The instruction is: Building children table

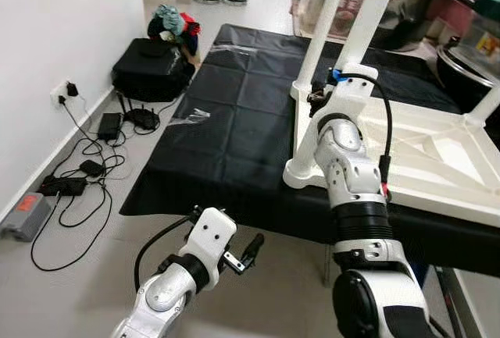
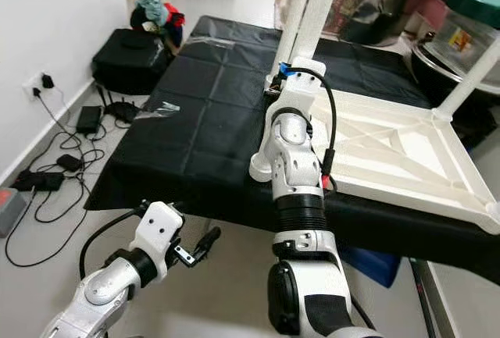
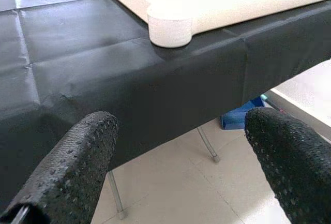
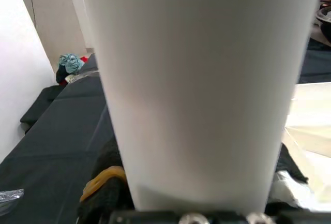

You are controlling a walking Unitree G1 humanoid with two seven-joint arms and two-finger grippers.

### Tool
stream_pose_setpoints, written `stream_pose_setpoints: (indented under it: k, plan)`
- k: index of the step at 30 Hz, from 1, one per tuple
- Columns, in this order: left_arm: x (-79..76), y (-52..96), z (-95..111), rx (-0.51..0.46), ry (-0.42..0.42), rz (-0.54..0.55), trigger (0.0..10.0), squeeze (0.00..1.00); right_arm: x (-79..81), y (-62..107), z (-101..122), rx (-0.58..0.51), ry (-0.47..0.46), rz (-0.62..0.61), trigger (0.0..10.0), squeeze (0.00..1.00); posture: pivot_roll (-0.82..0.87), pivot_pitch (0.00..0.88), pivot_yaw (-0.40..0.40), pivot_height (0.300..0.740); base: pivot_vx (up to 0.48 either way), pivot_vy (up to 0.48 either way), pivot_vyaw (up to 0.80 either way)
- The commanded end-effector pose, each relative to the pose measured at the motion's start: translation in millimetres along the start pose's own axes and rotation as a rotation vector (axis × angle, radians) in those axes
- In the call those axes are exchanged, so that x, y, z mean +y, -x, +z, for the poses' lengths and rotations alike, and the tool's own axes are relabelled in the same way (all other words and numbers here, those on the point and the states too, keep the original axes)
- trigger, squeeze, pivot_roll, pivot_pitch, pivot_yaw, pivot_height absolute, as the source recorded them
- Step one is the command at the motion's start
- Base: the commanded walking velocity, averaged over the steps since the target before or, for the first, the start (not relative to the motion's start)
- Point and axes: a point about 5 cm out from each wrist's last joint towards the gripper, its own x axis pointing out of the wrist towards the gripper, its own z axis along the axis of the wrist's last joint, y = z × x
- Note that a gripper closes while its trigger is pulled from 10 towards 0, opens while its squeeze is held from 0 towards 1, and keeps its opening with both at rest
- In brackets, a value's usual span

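White plastic children's table (image 2: 398, 147) lies upside down on our black-draped table (image 1: 234, 104), and our right gripper (image 1: 322, 97) has its fingers closed around one upright white tubular leg (image 4: 201, 89) just above a corner. Our left gripper (image 3: 181, 157) hangs low before the table's near edge, its fingers (image 3: 77, 167) spread apart, above the pale floor (image 1: 117, 275) with its black cables (image 1: 78, 174).

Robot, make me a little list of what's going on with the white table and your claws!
table: white children's tabletop, upside down on the black cloth
legs: white leg standing up at near corner; others stand too
right claw: at that leg's base, leg seen close between its fingers
left claw: open, low beside cloth edge, holding nothing
floor: cables and router by the wall
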Motion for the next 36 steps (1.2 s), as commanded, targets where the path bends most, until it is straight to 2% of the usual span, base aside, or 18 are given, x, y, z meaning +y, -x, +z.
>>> stream_pose_setpoints:
  k: [1, 2, 3, 5, 6, 7, 8, 9, 10, 17, 18, 21, 22, 23, 24, 27, 35, 36]
  plan:
    - [-1.3, -0.6, -2.7, 0.014, -0.004, -0.004, 10.0, 0.0, 5.6, 2.8, -12.9, 0.082, -0.078, 0.05, 10.0, 0.18, 0.15, 0.057, -0.126, 0.74, 0.0, 0.0, 0.0]
    - [-1.3, -0.6, -2.7, 0.014, -0.004, -0.004, 10.0, 0.0, 5.6, 2.8, -12.9, 0.082, -0.078, 0.05, 10.0, 0.18, 0.15, 0.057, -0.126, 0.74, 0.0, 0.0, 0.0]
    - [-1.4, -0.6, -2.8, 0.015, -0.003, -0.004, 10.0, 0.0, 15.8, 4.2, -15.8, 0.099, -0.099, 0.138, 10.0, 1.0, 0.15, 0.059, -0.122, 0.74, 0.0, 0.0, 0.0]
    - [-1.6, -0.9, -2.6, 0.015, -0.002, -0.004, 10.0, 0.0, 40.0, 8.9, -17.9, 0.131, -0.111, 0.344, 10.0, 1.0, 0.15, 0.059, -0.126, 0.74, 0.0, 0.0, 0.0]
    - [-1.4, -1.0, -2.5, 0.014, -0.001, -0.004, 10.0, 0.0, 49.8, 11.4, -18.2, 0.155, -0.141, 0.445, 10.0, 0.95, 0.15, 0.062, -0.127, 0.74, 0.0, 0.0, 0.0]
    - [-1.1, -1.2, -2.4, 0.013, 0.0, -0.003, 10.0, 0.0, 58.7, 15.2, -18.4, 0.195, -0.194, 0.542, 10.0, 0.0, 0.14, 0.062, -0.124, 0.74, 0.0, 0.0, 0.0]
    - [-1.2, -1.3, -2.4, 0.013, 0.0, -0.002, 10.0, 0.0, 64.5, 20.2, -16.8, 0.202, -0.18, 0.681, 10.0, 0.0, 0.14, 0.061, -0.124, 0.74, 0.0, 0.0, 0.0]
    - [-1.2, -1.3, -2.4, 0.013, 0.0, -0.002, 10.0, 0.0, 64.5, 20.2, -16.8, 0.202, -0.18, 0.681, 10.0, 0.0, 0.14, 0.061, -0.124, 0.74, 0.0, 0.0, 0.0]
    - [-1.2, -1.5, -2.4, 0.013, 0.001, -0.002, 10.0, 0.0, 69.2, 26.7, -15.7, 0.208, -0.149, 0.821, 10.0, 0.0, 0.14, 0.061, -0.125, 0.74, 0.0, 0.0, 0.0]
    - [-0.8, -1.8, -2.3, 0.012, 0.001, -0.001, 10.0, 0.0, 58.0, 30.2, -15.9, 0.226, -0.055, 1.027, 10.0, 0.0, 0.14, 0.062, -0.125, 0.74, 0.0, 0.0, 0.0]
    - [-0.8, -1.8, -2.1, 0.011, 0.001, 0.0, 10.0, 0.0, 51.2, 31.6, -11.5, 0.223, -0.047, 1.128, 10.0, 0.0, 0.15, 0.063, -0.128, 0.74, 0.0, 0.0, 0.0]
    - [-0.8, -1.9, -2.0, 0.011, 0.001, 0.001, 10.0, 0.0, 46.9, 32.7, -8.0, 0.219, -0.047, 1.19, 10.0, 0.0, 0.15, 0.063, -0.128, 0.74, 0.0, 0.0, 0.0]
    - [-0.6, -1.7, -1.8, 0.01, 0.001, 0.002, 10.0, 0.0, 42.0, 36.8, -2.4, 0.2, -0.038, 1.295, 10.0, 0.0, 0.14, 0.066, -0.126, 0.74, 0.0, 0.0, 0.0]
    - [-0.6, -1.7, -1.8, 0.01, 0.001, 0.002, 10.0, 0.0, 42.0, 36.8, -2.4, 0.2, -0.038, 1.295, 10.0, 0.0, 0.14, 0.066, -0.126, 0.74, 0.0, 0.0, 0.0]
    - [-0.5, -1.6, -1.7, 0.01, 0.001, 0.003, 10.0, 0.0, 39.0, 39.8, 2.0, 0.187, -0.022, 1.38, 10.0, 0.0, 0.14, 0.066, -0.126, 0.74, 0.0, 0.0, 0.0]
    - [-0.3, -1.4, -1.3, 0.009, 0.001, 0.004, 10.0, 0.0, 36.5, 41.1, 7.6, 0.178, 0.001, 1.476, 10.0, 0.0, 0.15, 0.068, -0.13, 0.74, 0.0, 0.0, 0.0]
    - [-0.8, -1.0, -1.2, 0.01, 0.004, 0.007, 10.0, 0.0, 39.1, 42.5, 11.1, 0.176, -0.027, 1.573, 10.0, 0.0, 0.15, 0.074, -0.129, 0.74, 0.0, 0.0, 0.0]
    - [-1.1, -1.0, -1.1, 0.009, 0.005, 0.008, 10.0, 0.0, 39.0, 41.1, 9.7, 0.178, -0.016, 1.579, 2.4, 0.0, 0.15, 0.075, -0.13, 0.74, 0.0, 0.0, 0.0]
